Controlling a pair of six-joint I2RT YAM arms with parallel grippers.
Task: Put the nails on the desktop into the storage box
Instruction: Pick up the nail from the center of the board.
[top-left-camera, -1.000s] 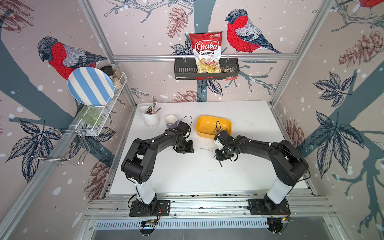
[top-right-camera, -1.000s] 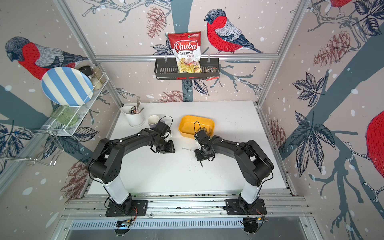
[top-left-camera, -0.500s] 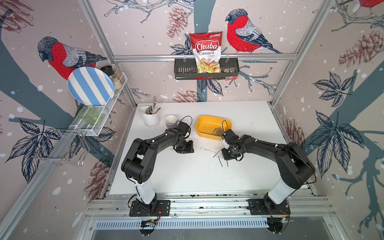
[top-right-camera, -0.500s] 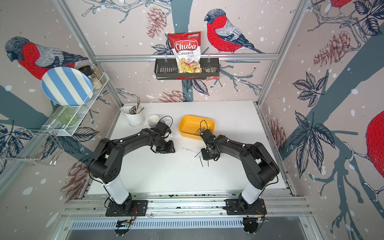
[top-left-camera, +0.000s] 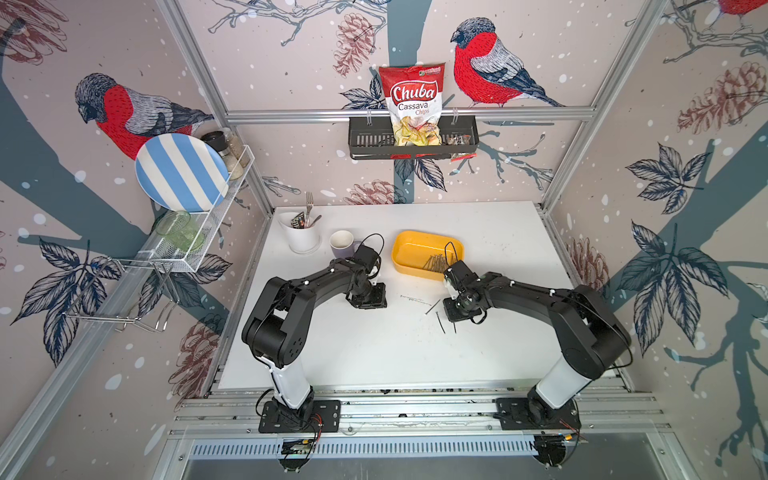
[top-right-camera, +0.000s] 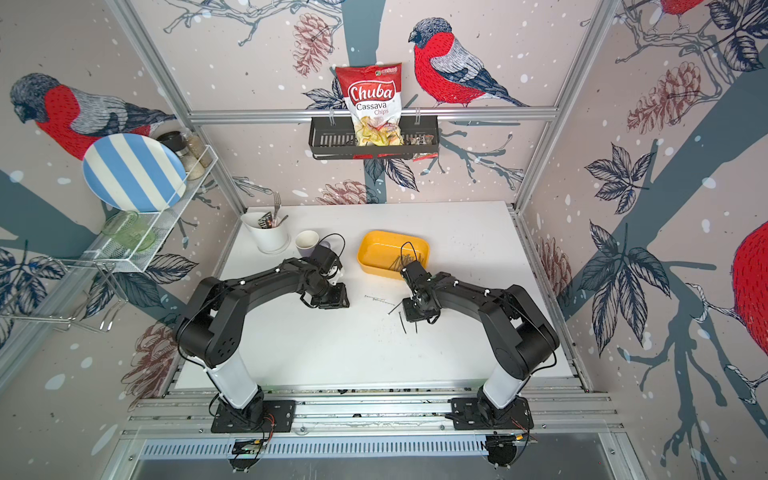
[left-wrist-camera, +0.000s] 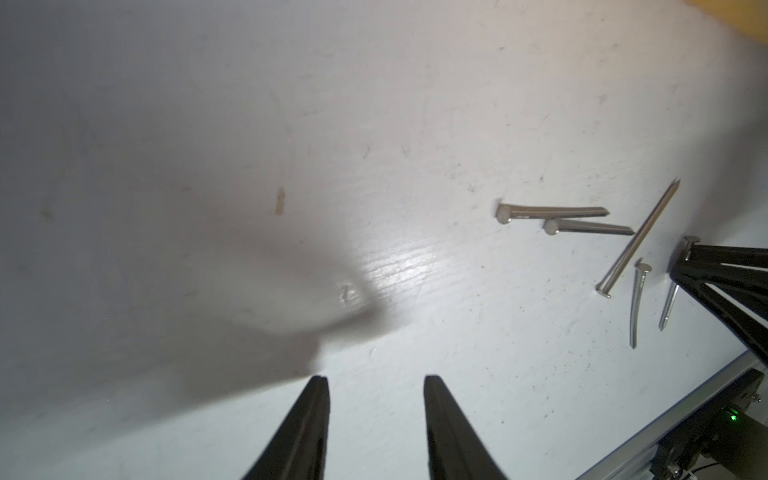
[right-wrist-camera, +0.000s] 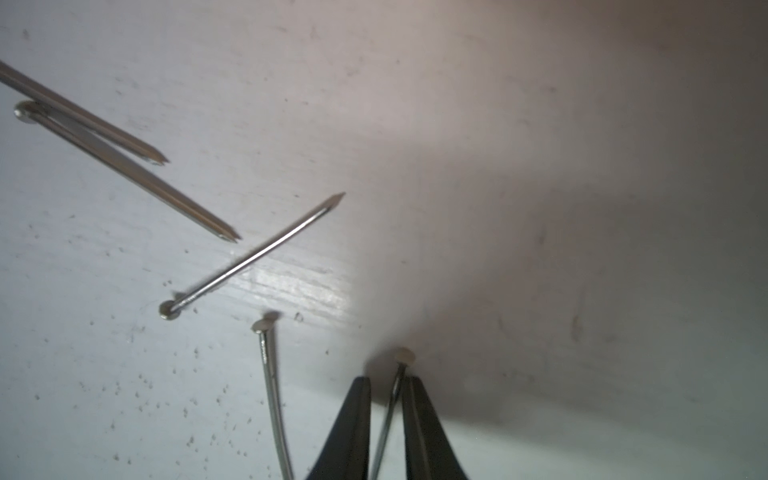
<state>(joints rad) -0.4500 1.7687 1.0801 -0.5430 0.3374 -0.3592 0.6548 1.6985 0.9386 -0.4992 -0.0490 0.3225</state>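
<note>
Right gripper (right-wrist-camera: 386, 379) jaws sit narrowly apart around a nail (right-wrist-camera: 404, 356). Left gripper (left-wrist-camera: 376, 378) jaws are spread, empty. The thin nail may roll away.

A shallow yellow box (top-left-camera: 409, 251) with rounded corners is set upright toward the back of the white desk (top-left-camera: 415, 353). A heap of thin grey nails (top-left-camera: 436, 262) is held in its near-right corner. Five loose nails (left-wrist-camera: 640, 237) are scattered flat on the desk just in front. One nail (right-wrist-camera: 395, 386) is flanked by the right fingers (right-wrist-camera: 353, 415); whether it is clamped cannot be told.
</note>
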